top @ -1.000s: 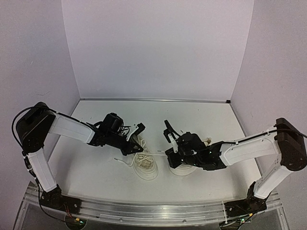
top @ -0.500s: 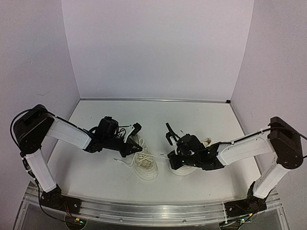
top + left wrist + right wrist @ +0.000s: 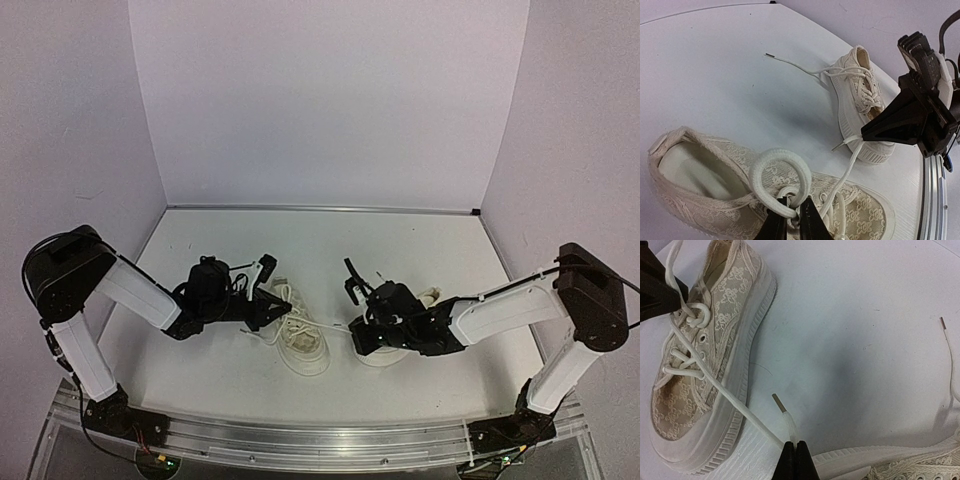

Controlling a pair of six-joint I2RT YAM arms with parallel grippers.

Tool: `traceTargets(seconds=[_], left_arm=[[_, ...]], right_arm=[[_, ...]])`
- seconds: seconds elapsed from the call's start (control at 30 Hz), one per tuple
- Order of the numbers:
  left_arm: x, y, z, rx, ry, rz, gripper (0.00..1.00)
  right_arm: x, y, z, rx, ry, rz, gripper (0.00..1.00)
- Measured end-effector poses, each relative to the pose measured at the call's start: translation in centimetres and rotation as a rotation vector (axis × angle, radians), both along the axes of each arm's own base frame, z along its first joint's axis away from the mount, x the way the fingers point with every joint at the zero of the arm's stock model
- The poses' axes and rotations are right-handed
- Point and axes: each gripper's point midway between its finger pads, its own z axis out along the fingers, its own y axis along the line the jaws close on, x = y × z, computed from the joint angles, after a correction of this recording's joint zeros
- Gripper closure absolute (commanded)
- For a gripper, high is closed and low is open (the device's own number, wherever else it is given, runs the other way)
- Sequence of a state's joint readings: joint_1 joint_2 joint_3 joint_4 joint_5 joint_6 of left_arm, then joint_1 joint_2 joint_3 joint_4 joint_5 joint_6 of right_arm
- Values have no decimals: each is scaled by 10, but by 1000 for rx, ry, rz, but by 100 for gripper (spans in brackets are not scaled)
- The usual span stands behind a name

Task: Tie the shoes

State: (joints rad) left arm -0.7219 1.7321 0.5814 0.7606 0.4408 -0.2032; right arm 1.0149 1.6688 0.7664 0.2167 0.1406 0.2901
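Left shoe (image 3: 303, 345) and right shoe (image 3: 388, 356) are set side by side mid-table (image 3: 215, 385). In the left wrist view the left gripper (image 3: 792, 220) is seen nearly together around a loop (image 3: 780, 155); grip cannot be told. Right gripper (image 3: 794, 460) is seen clamped on a lace (image 3: 722, 390) in its wrist view.

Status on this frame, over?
Right gripper shut on lace end. Left gripper at lace loop, grip unclear. Worked shoe untied; other shoe untied too. No obstruction seen.
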Motion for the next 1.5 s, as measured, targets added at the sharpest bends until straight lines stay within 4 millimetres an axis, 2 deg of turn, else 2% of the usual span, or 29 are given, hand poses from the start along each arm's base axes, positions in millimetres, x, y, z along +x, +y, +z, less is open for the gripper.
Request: traceTargets(seconds=[0.4, 0.6, 0.63, 0.7, 0.77, 0.93, 1.1, 1.2, 1.33, 1.5], left_arm=[[7, 16, -2, -51, 24, 134, 90], [3, 25, -5, -36, 29, 159, 70], [2, 26, -2, -32, 26, 159, 67], [1, 27, 11, -32, 5, 158, 60], [1, 28, 27, -34, -28, 153, 55], [12, 20, 58, -19, -70, 146, 53], [30, 7, 72, 35, -59, 149, 53], [40, 1, 65, 83, -33, 154, 52], [45, -3, 42, 166, 25, 153, 50], [42, -9, 17, 253, 80, 127, 50]], right_arm=[[1, 1, 1, 2, -1, 0, 100], [-2, 6, 2, 17, 12, 21, 90], [-3, 7, 2, 19, 16, 29, 88], [-5, 8, 2, 24, 24, 41, 76], [-7, 10, 2, 28, 31, 53, 70], [-11, 13, 2, 39, 46, 74, 54], [-10, 13, 4, 47, 46, 70, 44], [-9, 13, 16, 68, 28, 64, 39], [-7, 13, 35, 106, -4, 55, 36], [-6, 12, 37, 108, -11, 50, 36]])
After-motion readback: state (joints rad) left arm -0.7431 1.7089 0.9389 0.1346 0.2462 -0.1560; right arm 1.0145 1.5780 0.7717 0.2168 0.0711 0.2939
